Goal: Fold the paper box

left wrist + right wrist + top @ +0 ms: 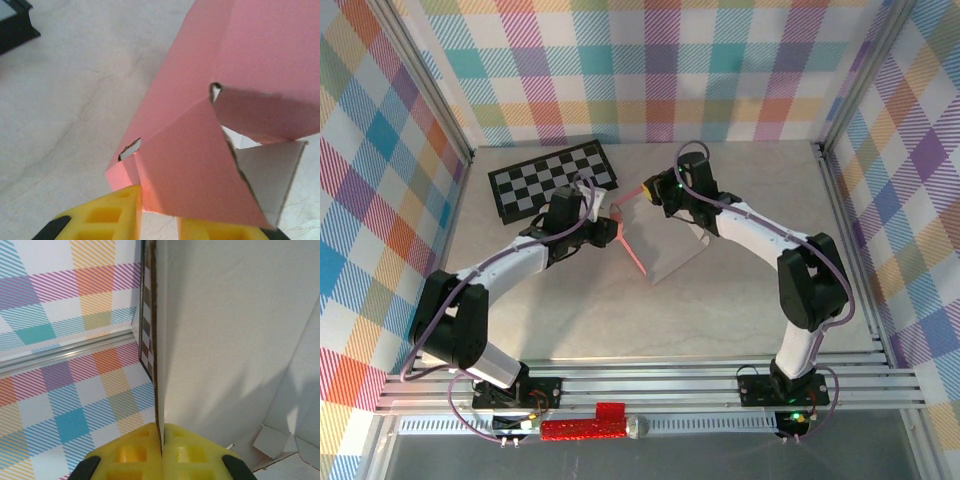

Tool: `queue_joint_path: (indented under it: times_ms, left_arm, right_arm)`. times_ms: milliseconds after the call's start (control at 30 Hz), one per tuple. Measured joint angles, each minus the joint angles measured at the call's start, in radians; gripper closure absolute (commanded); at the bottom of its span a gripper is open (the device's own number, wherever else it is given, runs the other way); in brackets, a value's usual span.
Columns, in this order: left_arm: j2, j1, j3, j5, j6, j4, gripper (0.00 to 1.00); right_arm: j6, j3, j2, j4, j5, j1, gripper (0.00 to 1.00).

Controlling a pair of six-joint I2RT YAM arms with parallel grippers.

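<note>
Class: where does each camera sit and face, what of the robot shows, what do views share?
Top external: above and behind, facing down on the table; left arm and right arm show.
Left wrist: faces along left jaws part open at the paper box.
Right wrist: faces along right jaws shut on its edge.
Shared: the box, in all three.

A black-and-white checkerboard [552, 178] lies flat on the far left part of the pale, marbled desk [740, 320]. It sits askew, with its right end nearer the back wall. Plaid walls [650, 70] in teal, orange, purple and yellow close the desk in on three sides, and a slanted aluminium post [436, 85] stands at the back left corner. Grooved aluminium rails [650, 385] run along the near edge. Just below them sits a red block [582, 428], with a small silver piece [638, 428] at its right end. In the left wrist view a dark shape [12, 25] sits blurred in the top corner.
</note>
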Motion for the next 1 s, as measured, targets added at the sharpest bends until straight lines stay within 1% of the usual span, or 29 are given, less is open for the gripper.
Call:
queue_joint_path:
  times_ms: [300,433,567,700,1000]
  left_arm:
    - [-0.067,-0.002,0.044,0.039,-0.026,-0.017,0.74]
    - [-0.071,-0.007,0.043,0.048,-0.030,-0.029,0.73]
    - [-0.069,-0.021,0.037,0.050,-0.038,-0.030,0.73]
    - [-0.061,-0.035,-0.011,0.043,-0.049,0.002,0.73]
    - [0.023,-0.042,-0.077,0.009,-0.067,0.073,0.73]
  right_arm:
    - [0.001,0.066,-0.087,-0.137,0.037,0.001,1.00]
    - [0.012,0.065,-0.093,-0.153,0.039,0.001,1.00]
    - [0.024,0.024,-0.093,-0.101,0.039,0.005,1.00]
    - [0.022,-0.016,-0.079,-0.042,0.035,0.014,1.00]
    - [0.010,-0.105,-0.008,0.092,0.021,0.023,1.00]
